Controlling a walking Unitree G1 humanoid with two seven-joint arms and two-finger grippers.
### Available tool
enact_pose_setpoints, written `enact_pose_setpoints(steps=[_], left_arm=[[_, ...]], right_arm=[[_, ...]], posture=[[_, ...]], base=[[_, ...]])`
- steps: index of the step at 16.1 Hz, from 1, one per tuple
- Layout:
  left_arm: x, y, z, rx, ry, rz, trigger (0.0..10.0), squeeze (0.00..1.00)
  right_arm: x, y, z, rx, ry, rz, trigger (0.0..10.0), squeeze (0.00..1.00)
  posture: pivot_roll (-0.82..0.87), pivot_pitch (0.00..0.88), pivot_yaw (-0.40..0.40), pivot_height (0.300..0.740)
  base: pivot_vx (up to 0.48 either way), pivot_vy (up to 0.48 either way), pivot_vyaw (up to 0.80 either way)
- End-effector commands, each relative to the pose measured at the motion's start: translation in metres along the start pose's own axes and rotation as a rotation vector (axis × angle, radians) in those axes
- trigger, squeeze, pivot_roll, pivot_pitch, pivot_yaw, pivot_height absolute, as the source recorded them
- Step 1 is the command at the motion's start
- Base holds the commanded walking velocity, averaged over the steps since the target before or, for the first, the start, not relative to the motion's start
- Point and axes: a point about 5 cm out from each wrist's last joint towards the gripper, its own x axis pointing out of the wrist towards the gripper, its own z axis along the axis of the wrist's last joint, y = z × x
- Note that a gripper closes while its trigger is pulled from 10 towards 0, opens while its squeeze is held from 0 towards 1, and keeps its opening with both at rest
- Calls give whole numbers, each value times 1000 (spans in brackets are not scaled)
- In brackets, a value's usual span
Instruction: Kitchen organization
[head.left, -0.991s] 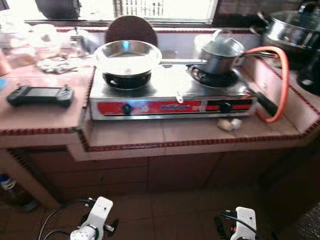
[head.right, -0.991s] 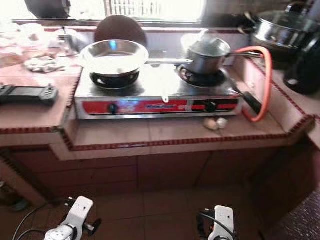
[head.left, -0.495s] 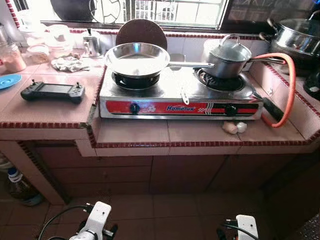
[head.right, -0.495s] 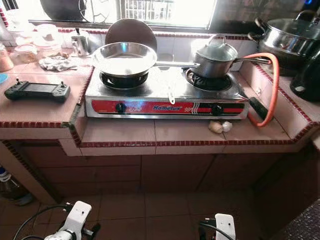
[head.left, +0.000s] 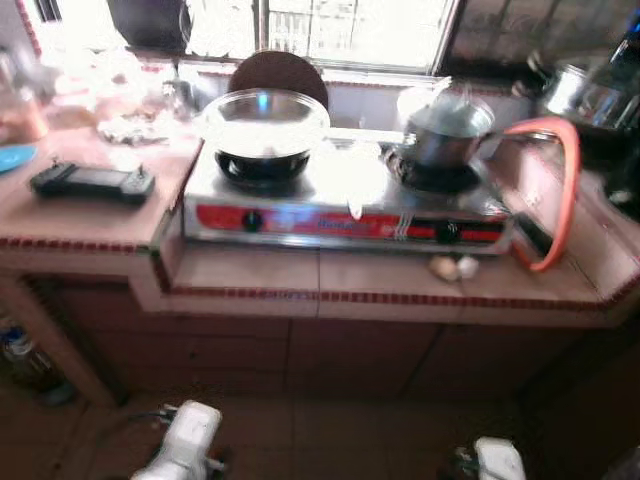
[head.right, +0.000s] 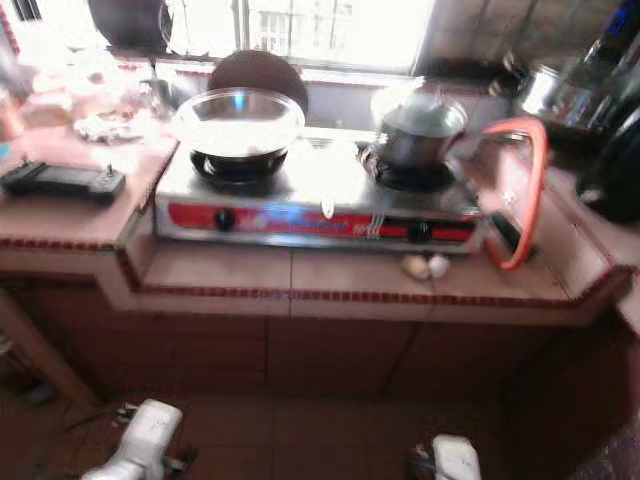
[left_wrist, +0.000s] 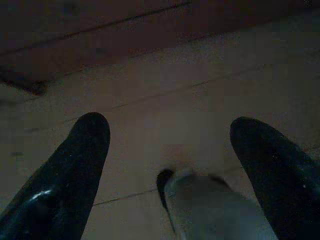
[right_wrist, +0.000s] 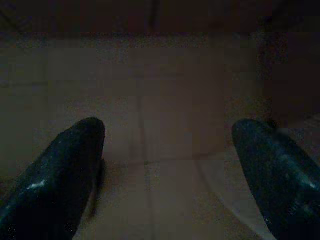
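Note:
A two-burner steel stove (head.left: 345, 205) with a red front sits on the tiled counter (head.left: 300, 275). A steel frying pan (head.left: 262, 120) rests on its left burner and a lidded saucepan (head.left: 447, 128) on the right burner. Both arms hang low in front of the counter. My left gripper (left_wrist: 167, 145) is open over the floor tiles, with nothing between its fingers. My right gripper (right_wrist: 167, 145) is open too, over dark floor.
A black handheld controller (head.left: 93, 181) lies on the left counter beside a blue plate (head.left: 12, 158). Jars and a cloth (head.left: 135, 127) crowd the back left. An orange gas hose (head.left: 560, 190) loops at the right, near a large steel pot (head.left: 590, 95). Two garlic bulbs (head.left: 452, 266) lie before the stove.
The head view has shifted and blurred, so the camera moved. Nothing on the counter has changed place, and both arms still hang low.

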Motion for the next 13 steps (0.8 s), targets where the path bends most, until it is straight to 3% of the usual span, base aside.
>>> enact_pose_setpoints(steps=[1, 3, 8, 13], left_arm=[[-2, 7, -4, 13, 19, 21, 10000, 0], [-2, 9, -6, -30, 26, 38, 10000, 0], [-6, 17, -17, 74, 84, 41, 10000, 0], [-14, 29, -35, 179, 163, 15, 10000, 0]], right_arm=[[0, 0, 1, -6, 0, -1, 10000, 0], [-1, -2, -2, -8, 9, -6, 10000, 0], [-1, -6, -2, 13, 13, -26, 10000, 0], [6, 9, 15, 155, -50, -33, 10000, 0]], posture=[[219, 0, -99, 740], [219, 0, -98, 740], [248, 0, -82, 740], [268, 0, -13, 740]], base=[[0, 0, 0], [0, 0, 0], [0, 0, 0], [0, 0, 0]])
